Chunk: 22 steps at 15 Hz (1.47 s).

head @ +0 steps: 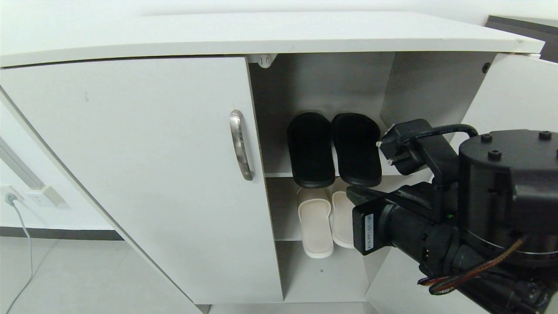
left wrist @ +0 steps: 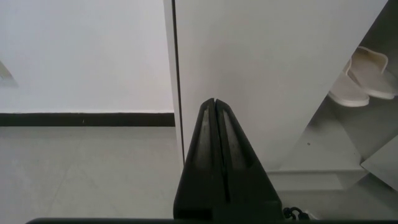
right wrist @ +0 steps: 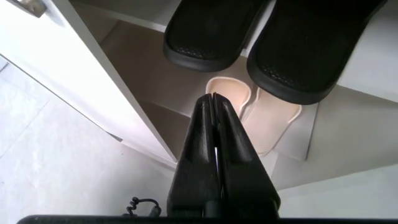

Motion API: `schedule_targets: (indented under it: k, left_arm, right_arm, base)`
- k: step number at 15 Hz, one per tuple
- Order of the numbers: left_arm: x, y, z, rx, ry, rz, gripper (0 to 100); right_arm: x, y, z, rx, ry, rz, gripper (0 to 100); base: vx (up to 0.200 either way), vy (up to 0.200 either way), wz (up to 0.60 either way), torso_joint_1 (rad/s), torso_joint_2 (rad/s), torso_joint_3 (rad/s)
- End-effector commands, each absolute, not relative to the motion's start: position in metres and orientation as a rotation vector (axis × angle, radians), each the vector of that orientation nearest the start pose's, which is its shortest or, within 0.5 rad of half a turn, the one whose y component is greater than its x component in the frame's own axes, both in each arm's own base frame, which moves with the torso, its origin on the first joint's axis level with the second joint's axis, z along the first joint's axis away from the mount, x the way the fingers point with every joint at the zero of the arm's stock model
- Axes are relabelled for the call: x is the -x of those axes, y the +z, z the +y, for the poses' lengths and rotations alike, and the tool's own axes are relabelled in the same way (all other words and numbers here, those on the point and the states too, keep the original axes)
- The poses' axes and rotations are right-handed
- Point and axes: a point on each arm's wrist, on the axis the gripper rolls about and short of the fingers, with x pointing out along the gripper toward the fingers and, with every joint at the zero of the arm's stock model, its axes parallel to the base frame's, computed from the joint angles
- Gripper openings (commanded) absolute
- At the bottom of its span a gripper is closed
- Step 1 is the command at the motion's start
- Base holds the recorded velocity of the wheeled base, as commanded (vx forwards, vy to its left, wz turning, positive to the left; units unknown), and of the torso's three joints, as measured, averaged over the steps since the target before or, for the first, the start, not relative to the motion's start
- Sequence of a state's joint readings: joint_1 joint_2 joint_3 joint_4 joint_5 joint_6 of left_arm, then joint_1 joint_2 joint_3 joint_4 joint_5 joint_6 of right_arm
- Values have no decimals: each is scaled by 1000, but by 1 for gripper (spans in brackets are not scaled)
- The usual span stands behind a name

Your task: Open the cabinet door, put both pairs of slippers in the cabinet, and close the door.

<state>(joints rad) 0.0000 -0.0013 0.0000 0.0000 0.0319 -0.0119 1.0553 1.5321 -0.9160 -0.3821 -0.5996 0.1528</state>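
The white cabinet (head: 261, 35) has its left door (head: 130, 165) closed and its right door (head: 514, 96) swung open. A pair of black slippers (head: 333, 150) (right wrist: 214, 31) lies on the upper shelf, heels hanging over the front edge. Below them, a pair of white slippers (head: 324, 224) (right wrist: 273, 121) (left wrist: 364, 78) lies on the lower shelf. My right gripper (head: 351, 194) (right wrist: 212, 96) is shut and empty, just in front of the shelves at the height of the white slippers. My left gripper (left wrist: 214, 102) is shut and empty, low in front of the closed left door (left wrist: 267, 62).
A metal handle (head: 240, 144) runs down the closed door's right edge. A wall socket with a white cable (head: 11, 198) sits on the wall left of the cabinet. Grey floor (head: 65, 279) lies open to the front left.
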Motion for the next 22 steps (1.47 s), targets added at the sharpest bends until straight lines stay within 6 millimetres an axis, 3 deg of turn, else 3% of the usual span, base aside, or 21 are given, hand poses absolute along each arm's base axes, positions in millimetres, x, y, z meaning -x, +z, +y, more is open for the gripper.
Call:
schedule_targets:
  k: [1, 17, 22]
  left_arm:
    - [23, 75, 1, 12, 32, 0, 0]
    - [23, 75, 1, 12, 32, 0, 0]
    - [23, 75, 1, 9, 32, 0, 0]
  right_arm:
    - [-146, 234, 231, 32, 435, 201, 0]
    - [-155, 219, 233, 58, 410, 227, 0]
    - [-159, 215, 229, 82, 393, 234, 0]
  base:
    - [-200, 0, 0, 2, 2, 2]
    - [-200, 0, 0, 1, 4, 5]
    - [0, 0, 0, 0, 0, 0]
